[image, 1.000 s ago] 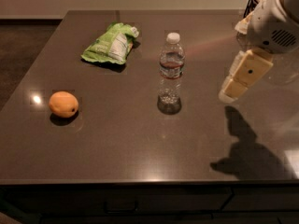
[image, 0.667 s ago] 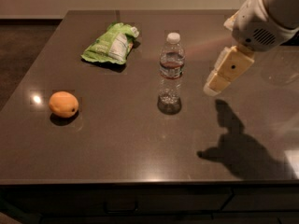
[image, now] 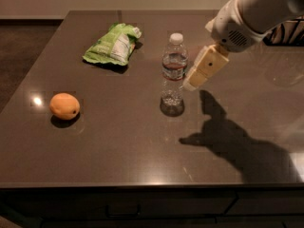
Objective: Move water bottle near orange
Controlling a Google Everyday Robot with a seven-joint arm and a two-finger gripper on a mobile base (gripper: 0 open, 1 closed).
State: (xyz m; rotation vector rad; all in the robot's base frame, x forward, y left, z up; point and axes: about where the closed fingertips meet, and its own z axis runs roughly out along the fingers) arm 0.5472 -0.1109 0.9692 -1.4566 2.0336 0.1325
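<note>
The water bottle stands upright near the middle of the dark table; it is clear and ribbed, with a white cap and a thin red-and-white band. The orange lies far to its left, near the table's left edge. My gripper hangs from the white arm that comes in from the upper right. Its cream fingers point down-left and end just right of the bottle at label height. It holds nothing.
A green snack bag lies at the back, left of the bottle. The arm's shadow falls on the table's right front part. The table's front edge runs along the bottom.
My gripper has moved left toward the bottle, from well to its right to just beside it. The bottle, the orange and the bag have not moved.
</note>
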